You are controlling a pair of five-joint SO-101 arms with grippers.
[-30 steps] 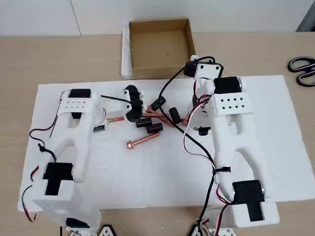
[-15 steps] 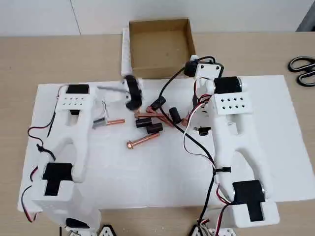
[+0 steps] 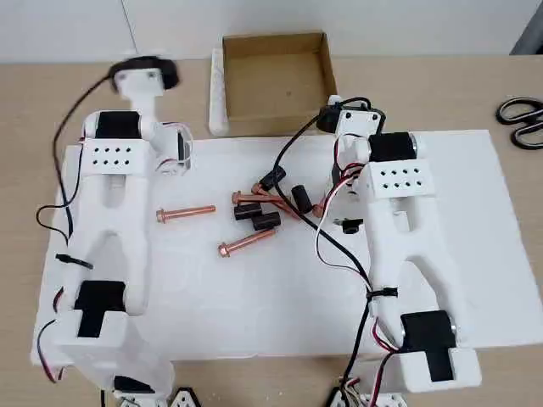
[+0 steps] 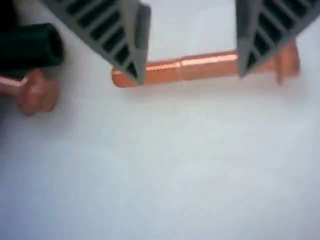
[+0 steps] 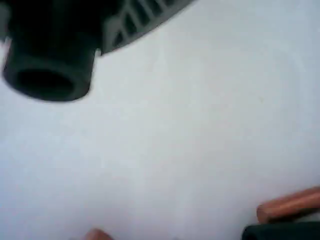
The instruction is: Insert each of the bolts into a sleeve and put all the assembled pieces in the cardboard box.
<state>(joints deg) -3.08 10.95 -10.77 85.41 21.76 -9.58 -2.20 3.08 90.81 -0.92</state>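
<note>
High view, setting: an open brown cardboard box (image 3: 271, 85) sits at the upper middle of the frame on the tan wooden desk (image 3: 441, 85). It lies just beyond the edge of the white paper sheet (image 3: 254, 297) that carries the parts.
High view, loose parts: a long copper-coloured bolt (image 3: 185, 212) lies alone left of centre. A second copper bolt (image 3: 248, 242) lies slanted just below centre. Short black tubular sleeves (image 3: 266, 220) and further copper bolts (image 3: 254, 197) cluster at centre.
Left arm: the white left arm (image 3: 119, 195) runs up the left side of the frame, with its wrist raised at upper left.
Left wrist view adds: the left pincer (image 4: 190, 72) stands wide open and holds nothing. Its two grey ribbed fingers (image 4: 120, 35) frame the long copper-coloured bolt, which lies flat on the sheet.
Right arm: the white right arm (image 3: 399, 220) stretches up the right half of the frame, its forward end over the sheet beside the central cluster.
Right wrist view adds: the right pincer (image 5: 55, 45) seems closed on a black hollow sleeve (image 5: 47, 75), which is held clear of the sheet with its open end showing. One grey ribbed finger lies against the sleeve's side.
</note>
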